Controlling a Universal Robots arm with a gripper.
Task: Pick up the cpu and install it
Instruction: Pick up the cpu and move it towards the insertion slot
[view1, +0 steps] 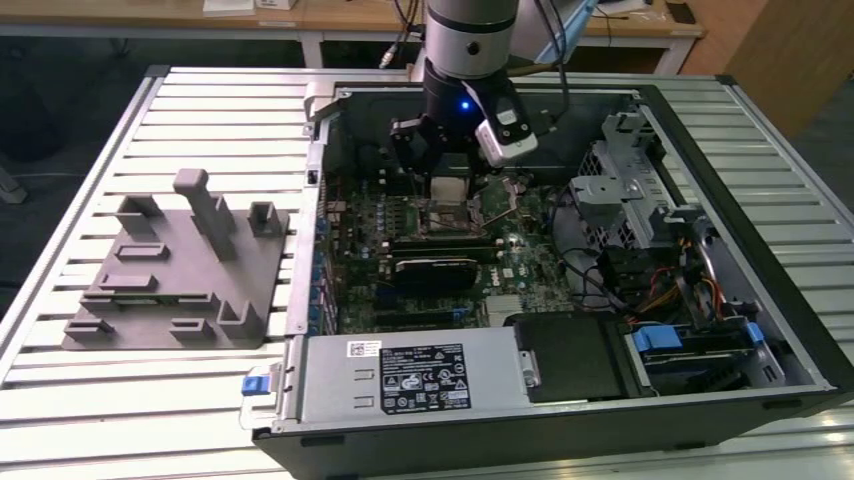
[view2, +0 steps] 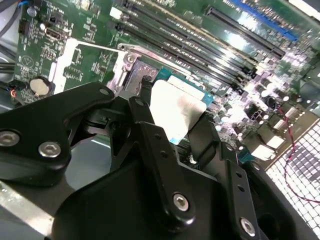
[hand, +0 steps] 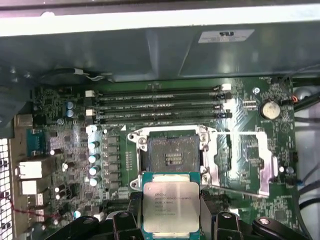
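I hold the cpu (hand: 171, 207) clamped in my gripper (view1: 450, 185) by two opposite edges; it hangs over the green board (hand: 280, 135) near the open socket (hand: 170, 156), not seated

Exterior view: overhead light is even. The ribbed table (view1: 200, 110) beside the cpu (view1: 450, 190) reads bright, while the case interior (view1: 354, 150) around the cpu is dim. A blue indicator lamp (view1: 463, 103) glows above the cpu. Second wrist view: the cpu top is washed out to white, and glare streaks the memory slots (view2: 235, 42) beyond the cpu. First wrist view: the case rim (hand: 150, 22) far beyond the cpu is an overexposed band.
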